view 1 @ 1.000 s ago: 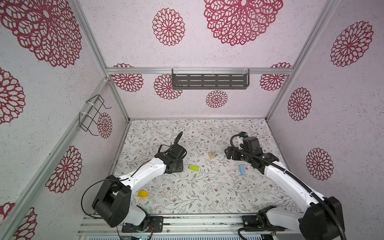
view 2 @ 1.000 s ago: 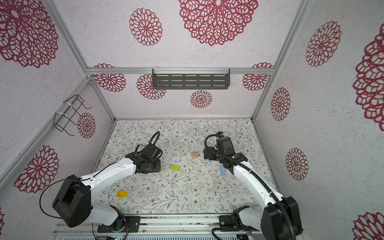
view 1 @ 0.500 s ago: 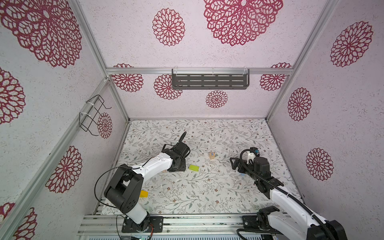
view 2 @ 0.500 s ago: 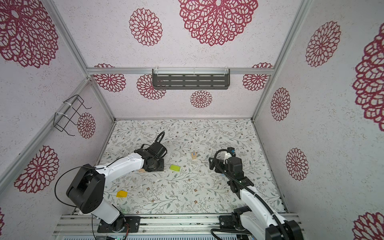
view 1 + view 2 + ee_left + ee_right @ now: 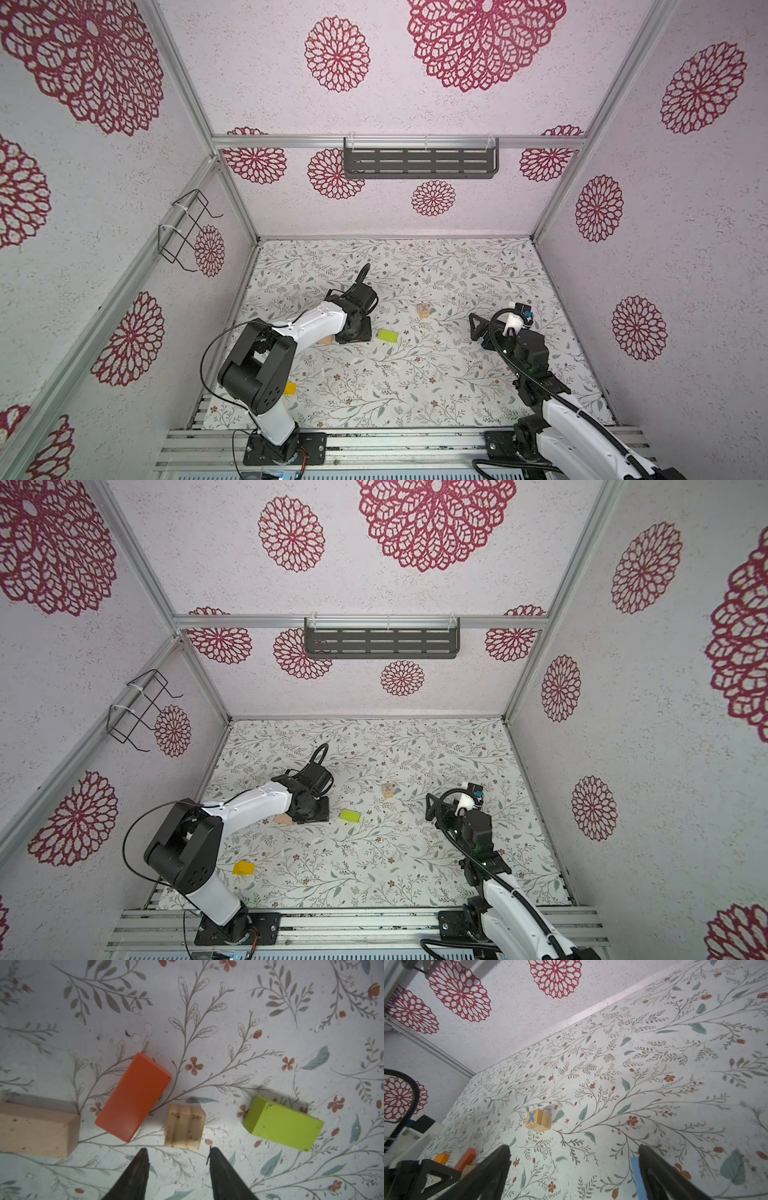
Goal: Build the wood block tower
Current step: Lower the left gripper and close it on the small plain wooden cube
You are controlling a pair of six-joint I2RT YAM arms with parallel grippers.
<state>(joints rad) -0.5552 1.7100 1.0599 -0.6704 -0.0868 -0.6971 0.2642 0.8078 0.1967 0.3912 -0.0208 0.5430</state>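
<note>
Across the floral table (image 5: 415, 386), no wood block tower stands yet; the wood blocks (image 5: 387, 335) lie loose and apart. The left arm (image 5: 307, 328) folds low over a cluster left of centre; the right arm (image 5: 573, 419) sits at the front right. The left gripper (image 5: 176, 1149) hangs with jaws parted and empty, just short of the small plain cube (image 5: 184, 1126), which lies between the red-orange bar (image 5: 133, 1097) and the lime green bar (image 5: 282, 1124). The right gripper (image 5: 573, 1148) is spread wide and empty, the light blue bar (image 5: 635, 1180) beside one finger. The lettered cube (image 5: 537, 1120) rests mid-table. By appearance the pieces are light and rigid, the coloured bars smooth-painted, so probably slippery, the others bare wood; each is best pinched across its narrow width, on two parallel faces at mid-length. Compared with a second earlier, the right arm has withdrawn from beside the lettered cube toward the front, the left elbow has shifted slightly, and no block has moved.
</note>
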